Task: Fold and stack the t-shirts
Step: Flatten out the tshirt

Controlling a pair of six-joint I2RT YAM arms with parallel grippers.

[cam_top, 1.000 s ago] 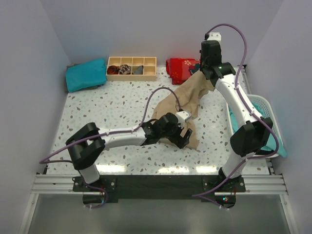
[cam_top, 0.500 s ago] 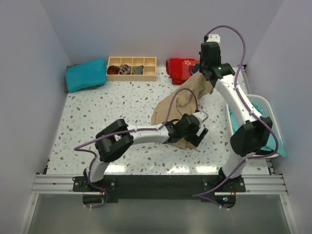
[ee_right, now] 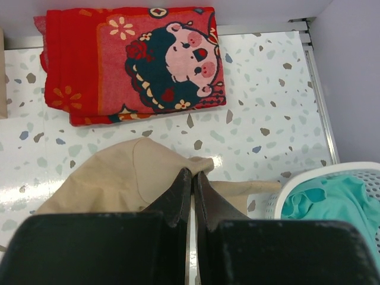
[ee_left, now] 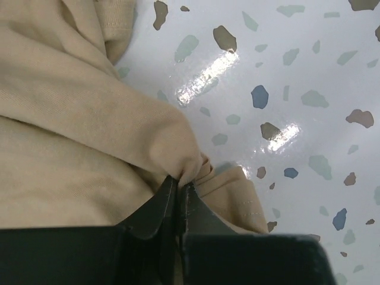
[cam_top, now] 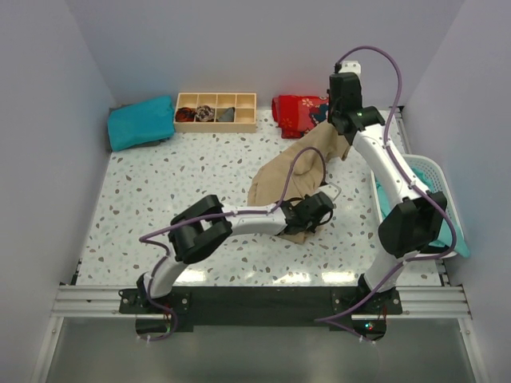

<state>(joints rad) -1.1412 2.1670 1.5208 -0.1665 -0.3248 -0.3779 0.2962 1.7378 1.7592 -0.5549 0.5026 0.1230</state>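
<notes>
The tan-beige t-shirt (cam_top: 283, 174) lies crumpled and stretched from mid-table toward the back right. My left gripper (cam_top: 317, 214) is at its near right edge, shut on a bunched fold of the tan cloth (ee_left: 77, 119), with the jaws pressed together around it (ee_left: 179, 184). My right gripper (cam_top: 339, 134) holds the shirt's far end lifted. Its fingers are shut on a corner of the tan cloth (ee_right: 113, 178) at their tips (ee_right: 193, 173). One teal t-shirt (cam_top: 141, 121) sits folded at the back left. Another teal t-shirt (ee_right: 332, 202) lies in the basket.
A white basket (cam_top: 429, 171) stands at the right edge, its rim (ee_right: 297, 178) close to my right gripper. A red printed cloth (cam_top: 297, 112) lies folded at the back, beside a wooden compartment tray (cam_top: 215, 110). White walls close in on three sides.
My left gripper slid right along the tan shirt's near edge and closed on a fold of it. The right arm stayed put, still holding the far end.
</notes>
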